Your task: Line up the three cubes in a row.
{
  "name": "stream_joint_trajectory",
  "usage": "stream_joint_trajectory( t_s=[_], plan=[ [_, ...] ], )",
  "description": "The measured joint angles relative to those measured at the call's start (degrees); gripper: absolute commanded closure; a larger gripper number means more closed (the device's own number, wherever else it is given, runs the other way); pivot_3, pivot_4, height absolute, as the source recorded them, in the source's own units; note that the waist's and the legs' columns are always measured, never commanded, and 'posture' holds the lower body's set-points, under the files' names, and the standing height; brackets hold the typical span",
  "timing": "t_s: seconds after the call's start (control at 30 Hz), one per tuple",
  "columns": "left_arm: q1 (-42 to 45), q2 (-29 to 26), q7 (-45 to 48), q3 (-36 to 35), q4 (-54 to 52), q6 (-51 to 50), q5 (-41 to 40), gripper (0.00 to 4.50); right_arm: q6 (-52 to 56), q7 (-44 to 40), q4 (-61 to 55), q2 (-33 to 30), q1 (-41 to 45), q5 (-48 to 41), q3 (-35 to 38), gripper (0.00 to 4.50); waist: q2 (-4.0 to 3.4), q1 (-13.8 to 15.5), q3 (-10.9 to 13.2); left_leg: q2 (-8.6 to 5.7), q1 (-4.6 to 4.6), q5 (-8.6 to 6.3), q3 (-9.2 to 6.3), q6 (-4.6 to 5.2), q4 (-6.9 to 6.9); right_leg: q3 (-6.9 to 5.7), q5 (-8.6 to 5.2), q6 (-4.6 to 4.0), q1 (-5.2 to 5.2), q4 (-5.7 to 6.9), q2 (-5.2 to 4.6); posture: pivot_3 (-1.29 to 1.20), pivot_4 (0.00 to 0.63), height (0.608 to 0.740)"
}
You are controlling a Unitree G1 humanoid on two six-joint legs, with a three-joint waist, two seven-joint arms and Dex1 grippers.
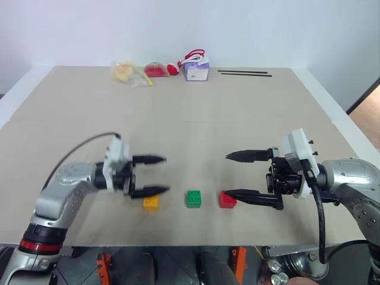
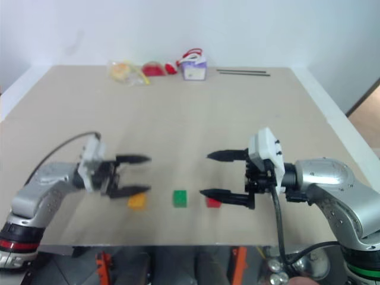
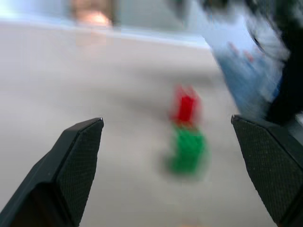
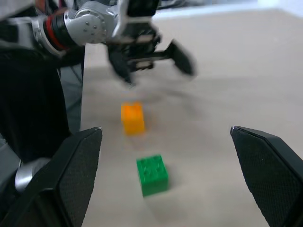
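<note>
Three cubes set along the near edge of the table (image 1: pixel 237 119), side by side with small gaps between: orange-yellow cube (image 1: pixel 151 203) on the robot's left, green cube (image 1: pixel 193 199) in the middle, red cube (image 1: pixel 227 200) on the right. Roughly level with one another, studs up, so apparently already formed into the row asked for.

Left tool (image 1: pixel 155 174) spread wide, nothing in it, hung just above and beside the orange-yellow cube, lower finger crossing over that cube's far edge in the head view without gripping it. Judged as a release posture: cube let go where it completed the line.

Right tool (image 1: pixel 235 174) likewise released and empty, pointed inward toward the left one, lower finger crossing over the red cube's far edge in the head view. Probably kept there to stay clear of the row.

At the far edge, well apart from the work: purple-and-white box (image 1: pixel 196 69) with red cord, a clear bag (image 1: pixel 127 72), a red object (image 1: pixel 157 70), two thin black rods (image 1: pixel 244 73). Seemingly parked out of the way.
</note>
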State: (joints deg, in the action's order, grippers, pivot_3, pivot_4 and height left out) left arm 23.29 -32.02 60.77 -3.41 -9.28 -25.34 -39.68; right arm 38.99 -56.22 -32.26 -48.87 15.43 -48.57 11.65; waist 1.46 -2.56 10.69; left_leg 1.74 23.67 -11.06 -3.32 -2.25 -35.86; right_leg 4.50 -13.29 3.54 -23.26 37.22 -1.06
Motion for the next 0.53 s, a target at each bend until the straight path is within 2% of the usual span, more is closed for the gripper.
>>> stream_joint_trajectory(
  t_s=[0.07, 0.13, 0.3, 0.4, 0.53],
  plan=[
    [3.0, 5.6, -12.0, -3.4, 0.3, -1.9, 0.2, 0.02, -0.7, 6.0, 1.2, 5.1, 0.5, 0.2, 1.1, 0.0, 0.07, 0.0, 0.0, -0.01, 0.0, 0.0, -0.01, 0.0, -0.1, 0.0, 0.05, 0.07, 0.04, 0.0, 0.01, 0.0, 0.15, 0.74],
    [3.8, 8.6, -22.1, -4.3, 1.0, -1.0, 4.5, 0.02, -2.5, 12.3, 3.1, 10.1, 0.6, 2.0, 2.3, 0.0, 0.13, -0.1, -0.1, -0.04, -0.05, 0.0, 0.05, 0.0, -0.1, 0.14, 0.1, 0.1, 0.05, 0.0, 0.02, 0.0, 0.15, 0.74],
    [0.2, 16.6, -42.3, -8.7, 3.5, 2.7, 13.3, 0.02, -10.7, 28.8, 9.2, 21.8, -2.4, 13.7, 4.0, 0.0, 0.14, 0.0, -0.1, -0.04, -0.02, 0.01, 0.03, -0.02, 0.01, 0.2, 0.12, 0.08, -0.02, 0.03, 0.06, 0.0, 0.15, 0.74],
    [-2.1, 19.8, -49.9, -9.8, 5.8, 6.9, 18.7, 0.02, -16.4, 38.3, 13.7, 28.2, -3.9, 22.3, 4.0, 0.0, 0.13, 0.1, -0.1, -0.08, -0.01, 0.03, 0.05, -0.06, 0.03, 0.23, 0.14, 0.06, -0.06, 0.03, 0.04, 0.0, 0.15, 0.74],
    [-3.9, 21.7, -54.6, -10.0, 9.7, 11.6, 23.2, 0.02, -22.6, 47.3, 18.4, 33.2, -3.9, 30.9, 3.8, 0.0, 0.13, 0.0, -0.1, -0.08, -0.04, 0.12, 0.06, -0.2, 0.03, 0.24, 0.22, 0.05, -0.04, 0.03, 0.05, 0.0, 0.15, 0.74]
  ],
)
